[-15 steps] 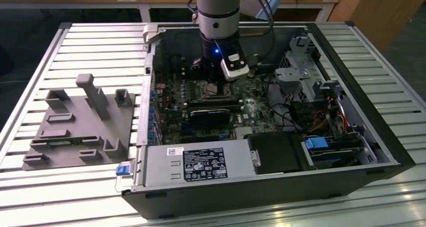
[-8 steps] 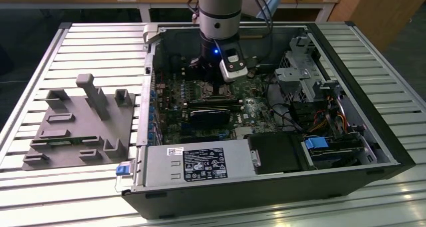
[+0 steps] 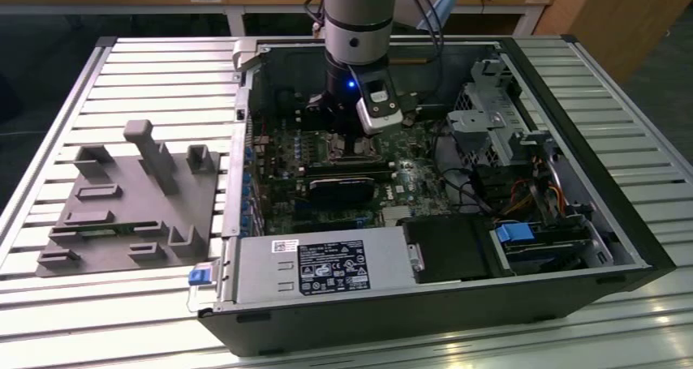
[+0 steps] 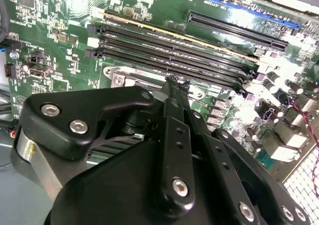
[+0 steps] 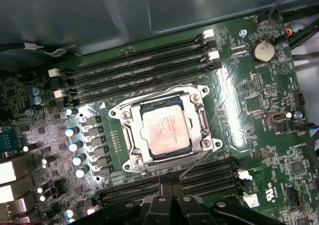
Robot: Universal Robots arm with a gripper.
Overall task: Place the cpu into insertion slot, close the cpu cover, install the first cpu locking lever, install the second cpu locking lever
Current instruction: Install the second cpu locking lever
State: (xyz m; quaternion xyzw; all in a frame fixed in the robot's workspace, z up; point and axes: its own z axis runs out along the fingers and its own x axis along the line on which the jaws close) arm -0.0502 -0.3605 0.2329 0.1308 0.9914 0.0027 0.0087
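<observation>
The first wrist view shows the chip (image 5: pixel 164 130) under the metal frame (image 5: pixel 167 101). The gripper (image 4: pixel 172 83) fingers look closed, holding nothing.

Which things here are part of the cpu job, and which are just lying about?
Job: cpu, seated in the insertion slot; cpu cover, down around it; gripper, nearby.

Lying about: grey fixture, memory slots, power supply, coin battery.
</observation>
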